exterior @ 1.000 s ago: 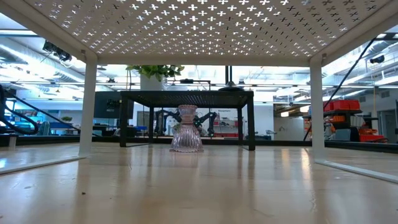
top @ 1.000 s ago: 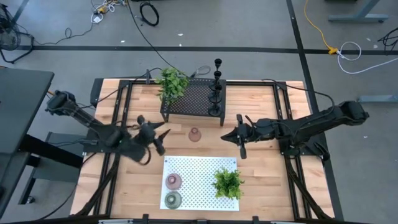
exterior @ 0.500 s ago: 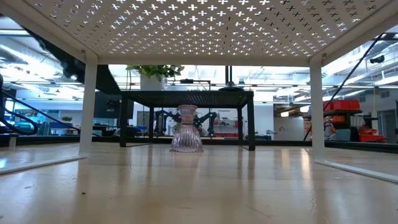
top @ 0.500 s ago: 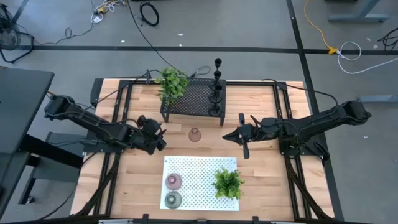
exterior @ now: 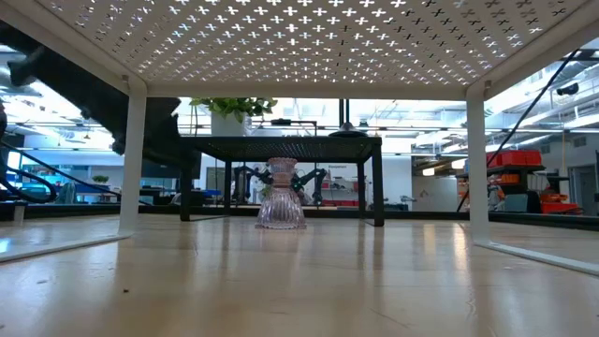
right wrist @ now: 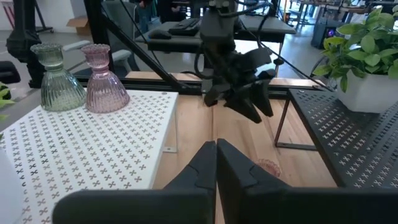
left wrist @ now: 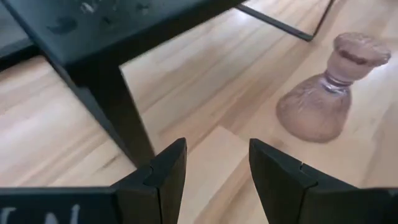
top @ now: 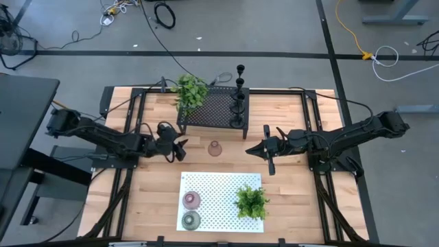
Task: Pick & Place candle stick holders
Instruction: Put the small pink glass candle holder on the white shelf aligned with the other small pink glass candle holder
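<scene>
Fingers apart, the left tool point(top: 180, 149) is hovering beside the pink glass holder point(top: 215, 149); the right tool point(top: 265, 150) is waiting pinched together.

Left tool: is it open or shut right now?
Open. In the wrist view the left tool shows bare wood between its fingers, holding nothing; the pink glass holder stands apart.

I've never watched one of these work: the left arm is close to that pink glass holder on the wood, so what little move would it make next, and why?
Probably a short push forward. The left gripper is open and empty, beside the black mesh rack, and the pink glass holder stands upright, apart from its fingers. Moving ahead would bring the holder between them. The right gripper waits, shut, on the holder's other side.
</scene>
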`<action>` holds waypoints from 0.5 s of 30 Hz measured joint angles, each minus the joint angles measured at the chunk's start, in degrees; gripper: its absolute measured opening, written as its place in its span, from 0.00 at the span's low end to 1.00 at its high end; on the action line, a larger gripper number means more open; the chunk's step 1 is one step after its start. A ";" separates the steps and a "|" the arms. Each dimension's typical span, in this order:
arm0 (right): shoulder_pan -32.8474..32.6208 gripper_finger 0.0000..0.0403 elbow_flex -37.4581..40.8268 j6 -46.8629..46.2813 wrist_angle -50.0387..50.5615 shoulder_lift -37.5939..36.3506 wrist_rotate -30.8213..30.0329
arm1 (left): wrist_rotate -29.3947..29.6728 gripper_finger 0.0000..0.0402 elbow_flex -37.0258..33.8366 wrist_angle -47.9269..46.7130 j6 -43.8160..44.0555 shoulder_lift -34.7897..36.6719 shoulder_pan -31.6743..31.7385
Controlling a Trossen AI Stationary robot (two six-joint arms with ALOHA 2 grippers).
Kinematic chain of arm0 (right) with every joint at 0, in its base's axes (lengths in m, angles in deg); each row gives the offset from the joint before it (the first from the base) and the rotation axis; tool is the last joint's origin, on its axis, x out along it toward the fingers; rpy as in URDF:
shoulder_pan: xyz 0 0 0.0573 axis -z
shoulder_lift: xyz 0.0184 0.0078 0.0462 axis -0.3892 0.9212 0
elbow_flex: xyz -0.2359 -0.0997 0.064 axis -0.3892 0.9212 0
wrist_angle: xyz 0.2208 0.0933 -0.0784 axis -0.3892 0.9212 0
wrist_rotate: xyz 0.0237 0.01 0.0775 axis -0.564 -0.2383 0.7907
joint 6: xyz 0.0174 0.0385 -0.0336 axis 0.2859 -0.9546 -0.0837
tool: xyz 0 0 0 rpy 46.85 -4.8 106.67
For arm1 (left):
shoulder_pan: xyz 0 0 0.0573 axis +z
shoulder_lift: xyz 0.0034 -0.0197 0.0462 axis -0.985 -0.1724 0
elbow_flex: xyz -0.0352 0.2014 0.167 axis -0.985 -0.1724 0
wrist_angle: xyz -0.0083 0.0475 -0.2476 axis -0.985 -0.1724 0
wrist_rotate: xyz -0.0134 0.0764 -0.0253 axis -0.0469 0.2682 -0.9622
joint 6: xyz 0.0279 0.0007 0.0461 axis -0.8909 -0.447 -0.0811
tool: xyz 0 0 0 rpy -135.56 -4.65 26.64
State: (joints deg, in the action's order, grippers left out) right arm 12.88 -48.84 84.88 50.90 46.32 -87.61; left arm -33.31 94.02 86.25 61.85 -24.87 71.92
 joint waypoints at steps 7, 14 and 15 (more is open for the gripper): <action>0.00 0.02 0.00 0.38 -0.02 0.00 -0.05 | -7.86 0.44 -1.32 10.37 -8.98 -0.33 2.74; 0.00 0.02 0.00 0.52 -0.10 0.02 -0.07 | -14.91 0.44 -1.31 21.06 -14.33 -7.91 4.31; 0.00 0.02 0.00 0.50 -0.13 0.02 -0.07 | -15.69 0.44 -1.35 22.56 -15.04 -9.47 4.55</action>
State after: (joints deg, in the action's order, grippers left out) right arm 12.88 -48.84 85.38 50.77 46.34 -87.68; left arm -49.00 92.67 108.81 46.81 -34.35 76.47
